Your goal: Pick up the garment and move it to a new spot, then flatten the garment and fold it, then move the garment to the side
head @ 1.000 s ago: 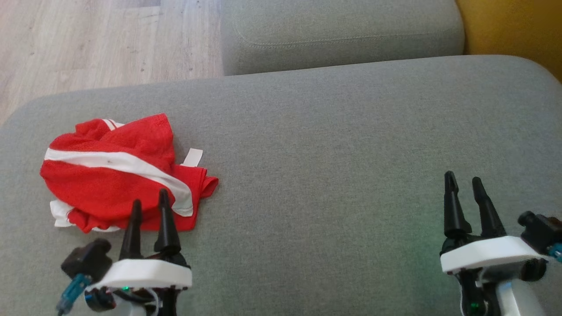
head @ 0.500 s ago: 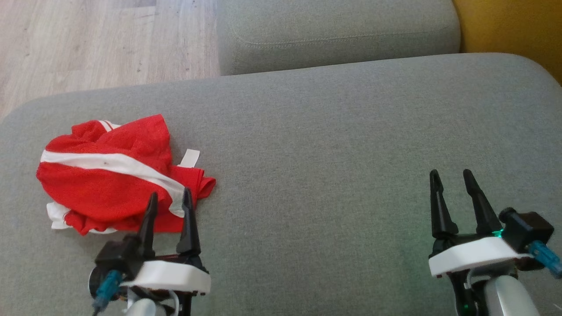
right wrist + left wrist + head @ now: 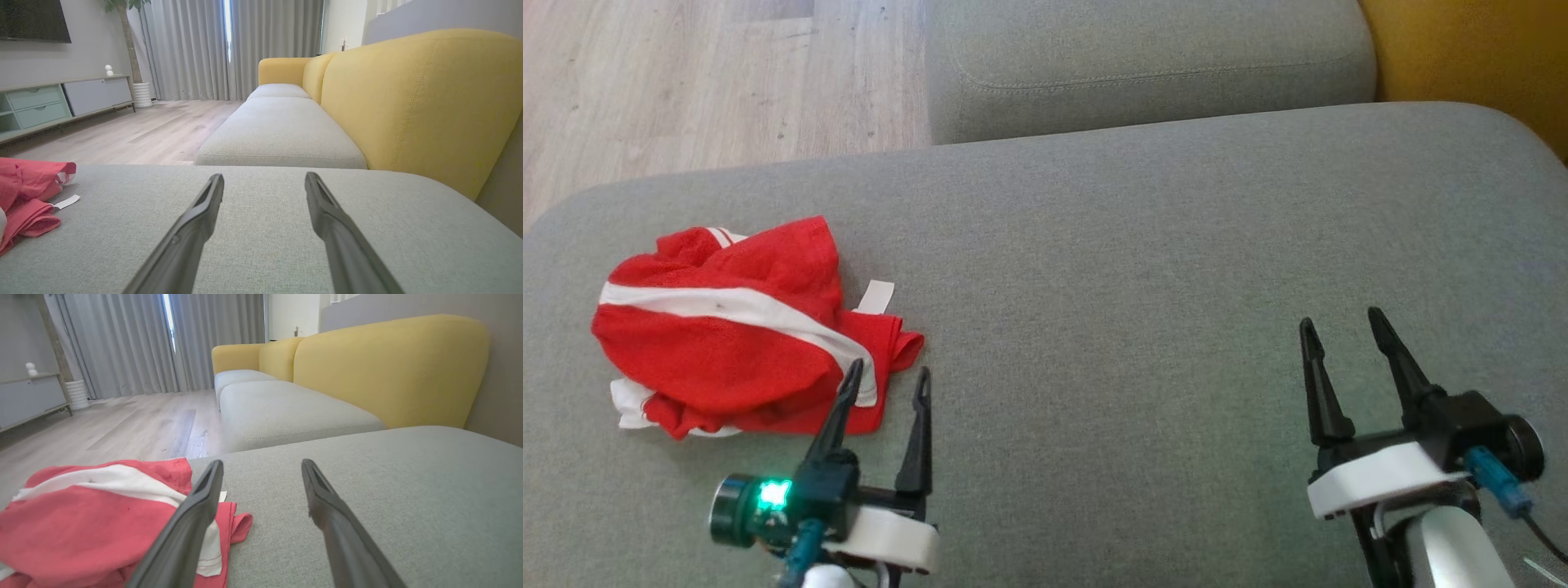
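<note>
The garment [image 3: 727, 335] is a crumpled red piece with a white stripe and a white tag, lying on the left part of the grey cushion [image 3: 1143, 269]. It shows again in the left wrist view [image 3: 90, 514] and at the left edge of the right wrist view [image 3: 24, 196]. My left gripper [image 3: 888, 377] is open at the garment's near right corner, its left finger over the cloth's edge and nothing between the fingers. Far from the garment, at the lower right, my right gripper [image 3: 1342, 327] hovers open and empty above bare cushion.
A second grey cushion [image 3: 1143, 57] lies beyond the one under me, with a yellow sofa back [image 3: 1470, 49] at the far right. Wooden floor [image 3: 686, 73] shows past the cushion's far left edge. A low cabinet [image 3: 61, 102] and curtains stand across the room.
My left gripper has shifted right, from over the garment to its near right corner, and turned at the wrist. The right gripper has drifted slightly left. The garment has not moved.
</note>
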### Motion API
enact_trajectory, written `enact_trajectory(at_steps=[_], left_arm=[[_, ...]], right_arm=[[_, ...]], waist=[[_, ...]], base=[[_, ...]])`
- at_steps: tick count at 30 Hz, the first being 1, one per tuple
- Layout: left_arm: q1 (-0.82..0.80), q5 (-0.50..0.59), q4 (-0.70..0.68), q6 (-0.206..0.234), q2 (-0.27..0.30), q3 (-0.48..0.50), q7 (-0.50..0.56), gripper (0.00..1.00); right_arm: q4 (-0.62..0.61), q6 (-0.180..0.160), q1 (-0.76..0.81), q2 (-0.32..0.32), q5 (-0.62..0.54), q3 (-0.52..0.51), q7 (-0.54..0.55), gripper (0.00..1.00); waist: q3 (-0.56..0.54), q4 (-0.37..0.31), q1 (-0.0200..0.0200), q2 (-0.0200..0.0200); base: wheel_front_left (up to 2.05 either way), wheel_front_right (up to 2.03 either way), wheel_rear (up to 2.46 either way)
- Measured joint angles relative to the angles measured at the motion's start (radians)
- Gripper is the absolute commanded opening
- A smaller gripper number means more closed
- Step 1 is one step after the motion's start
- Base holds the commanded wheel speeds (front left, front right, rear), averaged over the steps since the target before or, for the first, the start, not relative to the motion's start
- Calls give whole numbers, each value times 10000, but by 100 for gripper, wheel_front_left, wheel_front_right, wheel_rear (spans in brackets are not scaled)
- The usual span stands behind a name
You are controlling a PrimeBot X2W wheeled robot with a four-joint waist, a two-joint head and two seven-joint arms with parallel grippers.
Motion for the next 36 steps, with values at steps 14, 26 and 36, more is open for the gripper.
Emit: enact_trajectory(at_steps=[14, 26, 36], left_arm=[[-161, -104, -798, 309, -322, 123, -443, 100], [766, 748, -466, -1078, -1055, 1348, -734, 100], [766, 888, -96, -1413, -1252, 1737, -736, 100]], right_arm=[[-169, 0, -85, -8, 454, 244, -422, 100], [328, 0, 116, -12, 1340, 458, -696, 100], [614, 0, 144, -12, 1392, 533, -696, 100]], waist=[[-4, 53, 0, 0], [-141, 25, 0, 0], [-204, 40, 0, 0]], base=[[0, 0, 0], [0, 0, 0], [0, 0, 0]])
